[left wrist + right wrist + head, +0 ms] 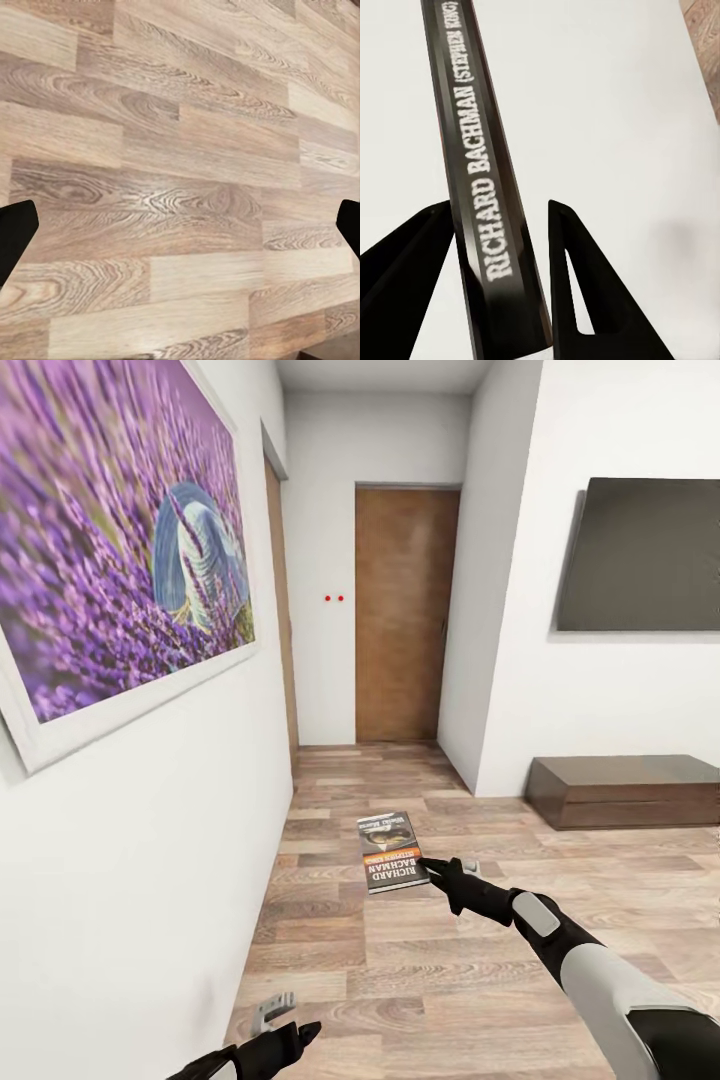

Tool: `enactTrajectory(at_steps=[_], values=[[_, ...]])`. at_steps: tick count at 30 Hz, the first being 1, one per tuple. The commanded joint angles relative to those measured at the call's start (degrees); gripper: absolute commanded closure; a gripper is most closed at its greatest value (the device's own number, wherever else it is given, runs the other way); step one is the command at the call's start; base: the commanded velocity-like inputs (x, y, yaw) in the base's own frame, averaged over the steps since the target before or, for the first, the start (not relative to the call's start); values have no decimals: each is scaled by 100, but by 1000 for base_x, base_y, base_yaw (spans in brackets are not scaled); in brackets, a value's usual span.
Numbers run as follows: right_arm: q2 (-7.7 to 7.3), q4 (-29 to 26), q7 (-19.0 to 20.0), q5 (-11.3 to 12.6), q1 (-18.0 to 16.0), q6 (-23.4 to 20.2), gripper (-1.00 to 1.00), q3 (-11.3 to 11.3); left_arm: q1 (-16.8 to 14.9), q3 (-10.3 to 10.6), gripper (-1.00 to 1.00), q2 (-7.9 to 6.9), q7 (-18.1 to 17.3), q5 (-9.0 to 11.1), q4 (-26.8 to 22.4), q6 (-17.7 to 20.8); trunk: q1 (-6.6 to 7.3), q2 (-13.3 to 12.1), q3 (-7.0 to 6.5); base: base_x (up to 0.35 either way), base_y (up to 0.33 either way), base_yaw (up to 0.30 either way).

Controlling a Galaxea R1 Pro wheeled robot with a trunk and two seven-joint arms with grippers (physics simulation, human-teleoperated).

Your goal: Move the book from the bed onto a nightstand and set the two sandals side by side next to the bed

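Right end effector [432, 867] pinching book [391, 851] edge-on, cover picture too blurred to read

The book [392, 850] is a thin paperback with a dark cover and an orange-red band reading "STEPHEN KING". It is held flat in the air, cover up, extending forward from the right gripper [428, 865], which clamps its edge between both fingers [585, 300].
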State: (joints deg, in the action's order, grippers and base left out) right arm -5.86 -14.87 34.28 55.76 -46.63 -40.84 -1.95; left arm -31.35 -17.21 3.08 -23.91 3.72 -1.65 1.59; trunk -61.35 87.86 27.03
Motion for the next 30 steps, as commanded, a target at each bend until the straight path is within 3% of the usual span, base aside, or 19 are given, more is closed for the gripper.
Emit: enactTrajectory(at_steps=[1,30], values=[[-5,1,9,29,-4,-20,100,-18,-2,-1,-100,0,-17,39,-2,17,-1,3,6,142,0,-70],[-21,1,9,28,-4,-20,100,-25,-2,-1,-100,-33,-17,41,-1,17,-1,3,6,142,0,-84]])
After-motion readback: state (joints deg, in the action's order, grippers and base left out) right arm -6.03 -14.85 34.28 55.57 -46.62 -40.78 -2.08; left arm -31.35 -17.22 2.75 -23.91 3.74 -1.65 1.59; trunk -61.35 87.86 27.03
